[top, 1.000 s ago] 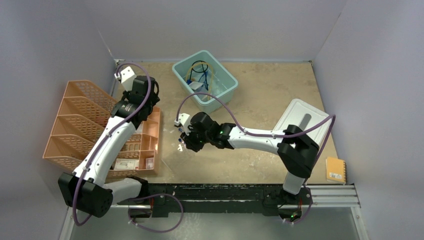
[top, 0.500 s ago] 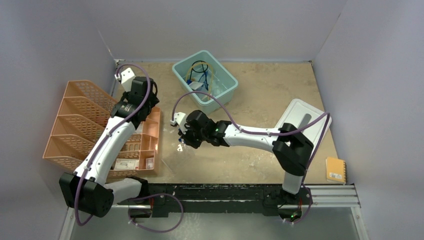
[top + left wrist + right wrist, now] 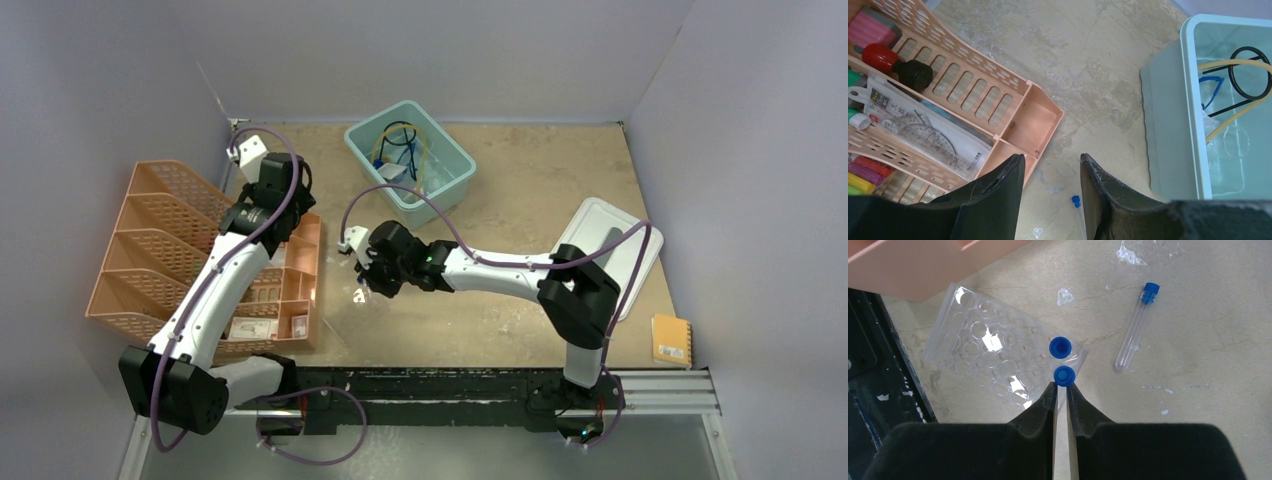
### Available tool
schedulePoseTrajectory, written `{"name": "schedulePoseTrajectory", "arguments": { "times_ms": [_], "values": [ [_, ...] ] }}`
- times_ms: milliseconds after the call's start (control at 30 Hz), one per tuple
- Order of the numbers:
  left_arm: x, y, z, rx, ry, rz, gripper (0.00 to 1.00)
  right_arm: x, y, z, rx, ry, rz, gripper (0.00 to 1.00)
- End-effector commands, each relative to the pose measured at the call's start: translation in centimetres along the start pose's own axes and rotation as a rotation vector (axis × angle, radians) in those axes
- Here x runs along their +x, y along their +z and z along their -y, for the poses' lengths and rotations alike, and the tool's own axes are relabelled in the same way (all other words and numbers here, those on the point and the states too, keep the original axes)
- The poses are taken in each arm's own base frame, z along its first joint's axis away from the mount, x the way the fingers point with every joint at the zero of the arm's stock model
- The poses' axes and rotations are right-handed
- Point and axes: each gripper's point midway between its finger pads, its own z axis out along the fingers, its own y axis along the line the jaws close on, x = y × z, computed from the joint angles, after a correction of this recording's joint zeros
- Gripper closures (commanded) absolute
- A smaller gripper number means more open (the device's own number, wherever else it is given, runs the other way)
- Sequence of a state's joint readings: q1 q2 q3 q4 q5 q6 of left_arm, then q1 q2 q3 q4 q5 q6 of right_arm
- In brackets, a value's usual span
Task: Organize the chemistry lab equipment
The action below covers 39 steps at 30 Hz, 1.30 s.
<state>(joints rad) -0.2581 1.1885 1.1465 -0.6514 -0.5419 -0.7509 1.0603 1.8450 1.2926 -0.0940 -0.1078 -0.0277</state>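
Right pincer [image 3: 1060, 387] is closed and empty beside a blue-capped tube [image 3: 1064, 376] at the corner of the clear rack [image 3: 978, 357] on the bench [image 3: 1208, 370]. Left pincer [image 3: 1051, 165] hangs partly open and empty beside the orange organizer [image 3: 1033, 120].

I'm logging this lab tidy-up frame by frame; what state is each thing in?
left gripper: open, empty.
right gripper: shut, empty.
tube by right gripper: capped, upright, at the clear rack edge.
racked tube: capped, standing in the rack.
loose tube: capped, lying flat on the table.
teal bin: uncovered.
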Motion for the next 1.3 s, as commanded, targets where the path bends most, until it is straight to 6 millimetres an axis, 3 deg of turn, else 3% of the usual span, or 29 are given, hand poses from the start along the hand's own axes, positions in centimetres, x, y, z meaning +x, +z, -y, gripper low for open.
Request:
{"name": "schedulePoseTrajectory", "arguments": {
  "times_ms": [0,533,700,933,1133,1267],
  "values": [
    [-0.9,0.0,0.1,0.02,-0.004,0.03,0.57,-2.7,-0.6,-0.8,-0.032,-0.033,0.063,0.87],
    [-0.8,0.4,-0.3,0.014,-0.01,0.025,0.57,-3.3,-1.2,-1.6,-0.057,-0.102,0.101,0.88],
    [-1.1,0.3,-0.3,0.016,-0.017,0.029,0.57,-3.1,-2.5,-1.7,-0.047,-0.06,0.108,0.86],
    [-1.6,0.0,-0.4,0.014,-0.026,0.038,0.57,-3.8,-5.1,0.0,0.054,0.023,0.183,0.67],
    [-2.1,-0.5,-0.7,0.007,-0.036,0.049,0.57,-2.8,-4.5,4.0,0.176,0.165,0.162,0.71],
    [-2.6,-1.1,-1.2,-0.005,-0.039,0.06,0.56,-3.1,-3.5,6.3,0.159,0.238,0.14,0.66]
  ]
}}
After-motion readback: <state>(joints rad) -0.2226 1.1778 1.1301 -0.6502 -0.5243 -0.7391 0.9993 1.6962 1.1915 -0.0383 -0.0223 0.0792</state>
